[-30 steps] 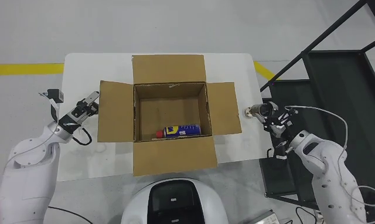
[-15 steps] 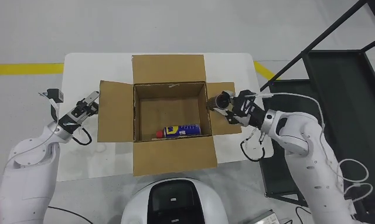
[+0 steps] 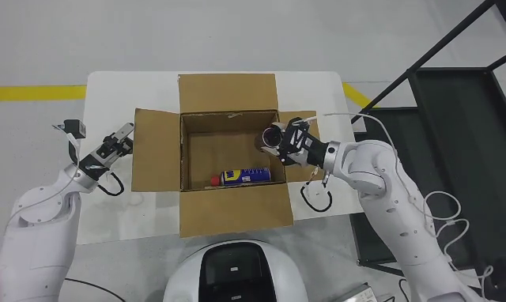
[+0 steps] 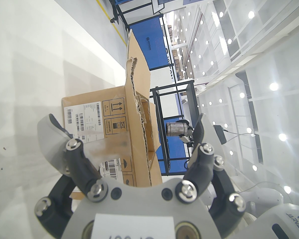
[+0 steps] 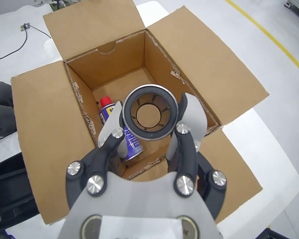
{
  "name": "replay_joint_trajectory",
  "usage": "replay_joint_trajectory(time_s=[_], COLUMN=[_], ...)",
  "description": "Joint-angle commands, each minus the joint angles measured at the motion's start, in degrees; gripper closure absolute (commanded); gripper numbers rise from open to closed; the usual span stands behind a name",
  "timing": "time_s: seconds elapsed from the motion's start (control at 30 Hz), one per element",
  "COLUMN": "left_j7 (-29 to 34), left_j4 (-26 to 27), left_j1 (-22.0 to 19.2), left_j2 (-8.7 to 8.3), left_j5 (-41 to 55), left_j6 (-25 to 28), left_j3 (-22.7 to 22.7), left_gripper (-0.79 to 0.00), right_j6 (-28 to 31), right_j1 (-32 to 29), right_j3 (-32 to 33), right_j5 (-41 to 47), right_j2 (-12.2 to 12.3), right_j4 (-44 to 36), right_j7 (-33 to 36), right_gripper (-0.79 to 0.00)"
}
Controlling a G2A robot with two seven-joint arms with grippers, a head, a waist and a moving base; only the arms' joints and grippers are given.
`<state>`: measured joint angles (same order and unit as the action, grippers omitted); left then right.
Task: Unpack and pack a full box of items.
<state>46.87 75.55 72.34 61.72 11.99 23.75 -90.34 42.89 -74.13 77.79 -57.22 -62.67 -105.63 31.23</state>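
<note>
- My right gripper (image 3: 286, 138) is clamped on a short hollow cylinder (image 5: 150, 89). One finger presses on each side of its body, and its dark-rimmed open end faces the wrist camera.
- In the left wrist view the same cylinder (image 4: 175, 129) shows as a dull metal drum held upright, above the cardboard.
- I see the cylinder hanging over the open box (image 3: 229, 92), just inside the right wall and toward the far half. It is above the floor of the box and touches no cardboard that I can see.
- My left gripper (image 3: 118, 140) has its fingers spread with nothing between them. It sits over the left part of the table (image 3: 111, 96), just beside the edge of the left flap. I cannot tell whether it touches the flap.
- All four box flaps are folded outward and lie flat or nearly so.
- A blue spray can (image 3: 241, 176) lies on its side on the box floor, close along the near wall, with its red cap pointing left.
- The box stands in the middle of the white table.
</note>
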Motion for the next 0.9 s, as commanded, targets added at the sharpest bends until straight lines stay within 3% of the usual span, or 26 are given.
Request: replay_joint_trajectory(time_s=[0.0, 0.3, 0.87], left_j7=[0.0, 0.0, 0.0], left_j4=[0.0, 0.0, 0.0], left_j1=[0.0, 0.0, 0.0], left_j2=[0.00, 0.00, 0.00], left_j5=[0.0, 0.0, 0.0], left_j6=[0.0, 0.0, 0.0], left_j3=[0.0, 0.0, 0.0], left_gripper=[-0.785, -0.785, -0.785], right_j6=[0.0, -1.3, -5.3], right_j1=[0.0, 1.3, 25.5], right_j3=[0.0, -2.3, -29.4], right_j5=[0.0, -1.4, -6.8], right_j2=[0.0, -0.2, -6.7], right_j4=[0.0, 1.2, 30.1], right_j7=[0.0, -0.5, 1.5], right_gripper=[0.000, 0.000, 0.000])
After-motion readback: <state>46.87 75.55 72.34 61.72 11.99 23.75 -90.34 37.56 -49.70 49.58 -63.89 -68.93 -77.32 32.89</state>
